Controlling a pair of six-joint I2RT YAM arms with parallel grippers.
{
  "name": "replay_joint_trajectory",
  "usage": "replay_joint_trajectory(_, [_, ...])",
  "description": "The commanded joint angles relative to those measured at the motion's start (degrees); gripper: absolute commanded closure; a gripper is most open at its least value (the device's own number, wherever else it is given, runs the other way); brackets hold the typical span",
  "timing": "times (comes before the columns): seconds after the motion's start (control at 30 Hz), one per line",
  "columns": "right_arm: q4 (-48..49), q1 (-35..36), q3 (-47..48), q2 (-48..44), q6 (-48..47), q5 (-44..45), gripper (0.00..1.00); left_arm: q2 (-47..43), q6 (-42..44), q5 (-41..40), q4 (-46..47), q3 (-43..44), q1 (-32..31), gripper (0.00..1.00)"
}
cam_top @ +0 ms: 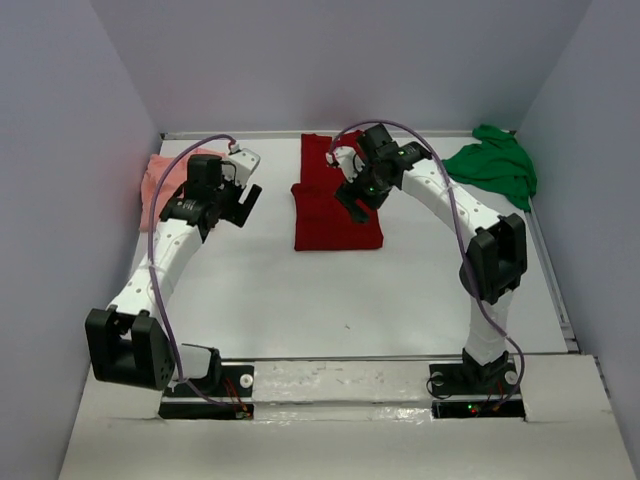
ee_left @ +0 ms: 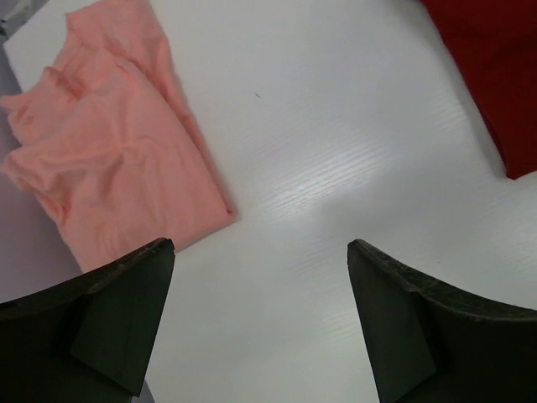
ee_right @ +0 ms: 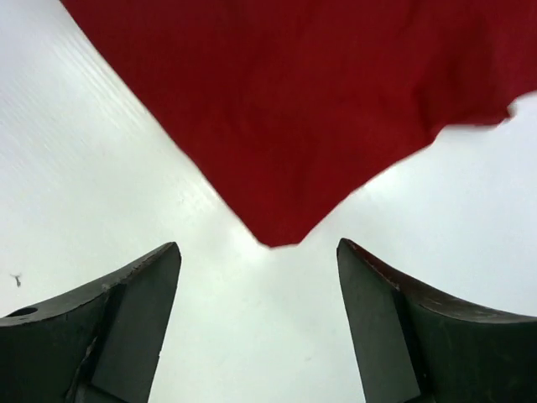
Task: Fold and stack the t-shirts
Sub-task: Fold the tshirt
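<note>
The dark red t-shirt [cam_top: 337, 218] lies partly folded at the back middle of the table. My right gripper [cam_top: 352, 203] hovers over it, open and holding nothing. In the right wrist view a corner of the red cloth [ee_right: 310, 109] lies on the table just ahead of the gripper [ee_right: 258, 277]. The salmon-pink t-shirt [cam_top: 160, 178] sits bunched at the back left. My left gripper [cam_top: 244, 203] is open over bare table to its right, with the pink shirt [ee_left: 109, 151] up and to the left of the fingers [ee_left: 126, 311]. The bright green t-shirt [cam_top: 495, 165] lies crumpled at the back right.
The white table [cam_top: 300, 300] is boxed in by grey walls on the left [cam_top: 60, 200], back and right. A raised rail [cam_top: 555, 290] runs along the right edge. An edge of the red shirt [ee_left: 495, 67] shows at the top right of the left wrist view.
</note>
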Motion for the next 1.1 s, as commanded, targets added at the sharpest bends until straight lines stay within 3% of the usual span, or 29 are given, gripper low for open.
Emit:
replay_joint_trajectory(0.0, [0.3,-2.3,-8.9,-3.9,1.2,3.6,0.23,3.0,2.1,7.5,-4.7,0.0,-0.7,0.04])
replay_joint_trajectory(0.1, [1.6,-4.5,-15.4,-6.1,2.6,3.7,0.38,5.5,2.2,8.7,-4.2,-1.8,-0.7,0.05])
replay_joint_trajectory(0.2, [2.7,-5.9,-20.3,-8.3,4.2,3.8,0.49,8.5,1.2,16.5,-4.9,-1.9,-0.6,0.05])
replay_joint_trajectory(0.47, [4.9,-11.6,-25.1,-10.7,6.4,2.2,0.51,21.4,-2.1,35.6,-10.1,4.3,-0.7,0.11])
replay_joint_trajectory(0.6, [5.3,-13.3,-26.0,-11.6,7.0,0.6,0.5,23.7,-3.8,43.5,-9.7,5.0,-0.6,0.11])
replay_joint_trajectory(0.7, [5.4,-15.7,-26.4,-11.1,7.9,-2.7,0.47,25.6,-5.2,45.4,-8.3,4.1,-0.5,0.12])
replay_joint_trajectory(1.07, [4.2,-18.8,-23.3,-3.4,10.6,-16.2,0.65,32.8,-7.9,51.3,-4.0,0.8,0.6,0.2])
